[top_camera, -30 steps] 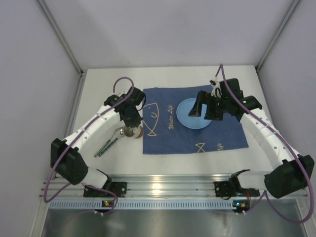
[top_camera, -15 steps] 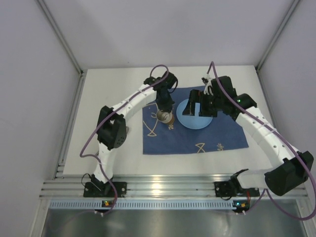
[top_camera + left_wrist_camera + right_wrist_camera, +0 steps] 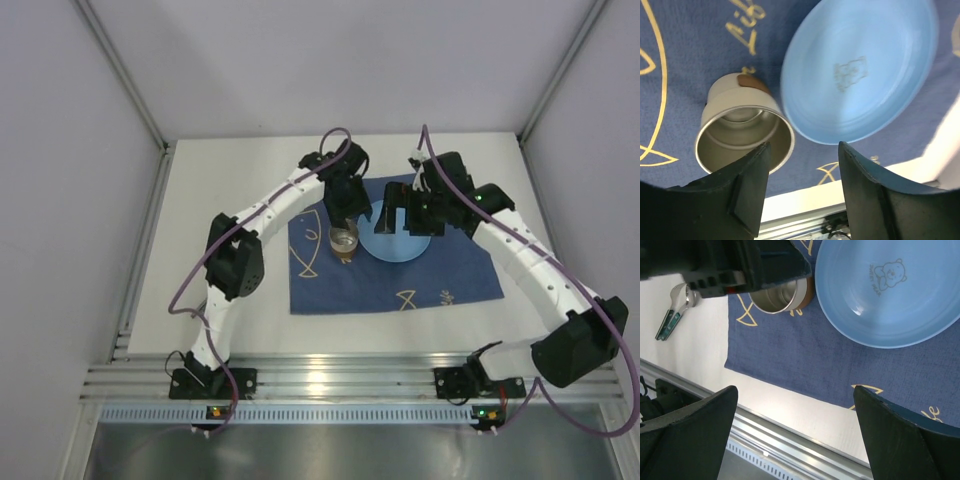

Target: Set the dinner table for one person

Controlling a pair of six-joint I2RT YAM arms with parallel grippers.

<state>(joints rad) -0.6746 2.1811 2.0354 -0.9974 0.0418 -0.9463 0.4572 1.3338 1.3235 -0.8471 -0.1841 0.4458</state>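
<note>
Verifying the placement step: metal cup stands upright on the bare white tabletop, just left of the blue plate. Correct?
One thing is off: the metal cup stands upright on the dark blue cloth, not on the bare white tabletop. It is just left of the blue plate, as you say. The left wrist view shows the cloth under it.

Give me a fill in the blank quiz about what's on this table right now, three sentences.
The metal cup stands upright on the dark blue ___. The plate beside it carries a printed ___. The right gripper holds nothing; its jaws are ___.
Missing words: cloth; bear; open.
</note>
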